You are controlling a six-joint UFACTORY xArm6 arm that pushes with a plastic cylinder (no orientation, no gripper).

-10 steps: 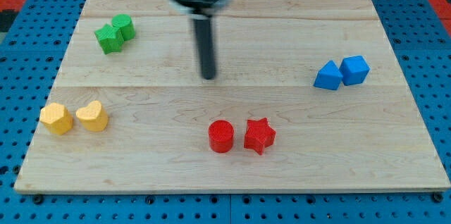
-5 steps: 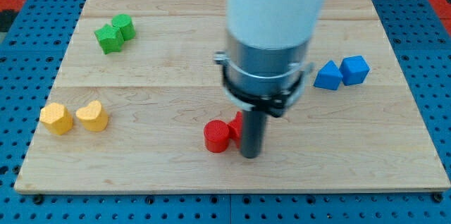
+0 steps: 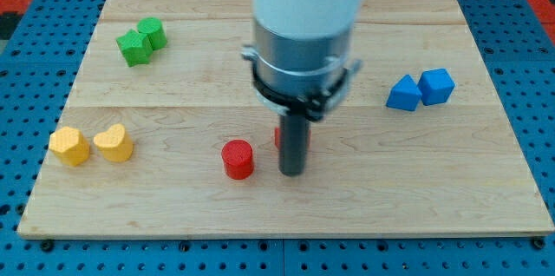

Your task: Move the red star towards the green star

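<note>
The red star [image 3: 279,137] is mostly hidden behind my rod; only a red sliver shows at the rod's left edge near the board's middle. My tip [image 3: 292,172] rests on the board just below and right of that sliver, touching or nearly touching it. A red cylinder [image 3: 237,159] stands a little to the left of the tip, apart from it. The green star [image 3: 133,48] lies at the view's top left, touching a green cylinder. The arm's white and grey body covers the board's upper middle.
Two yellow blocks [image 3: 68,147] [image 3: 114,143] sit at the view's left. A blue triangular block [image 3: 403,94] and a blue cube [image 3: 437,86] sit at the right. The wooden board [image 3: 434,198] lies on a blue pegboard.
My tip swung down from the board's middle to the red star's lower right, then pushed left and up. The red star and red cylinder both shifted left, the star also upward.
</note>
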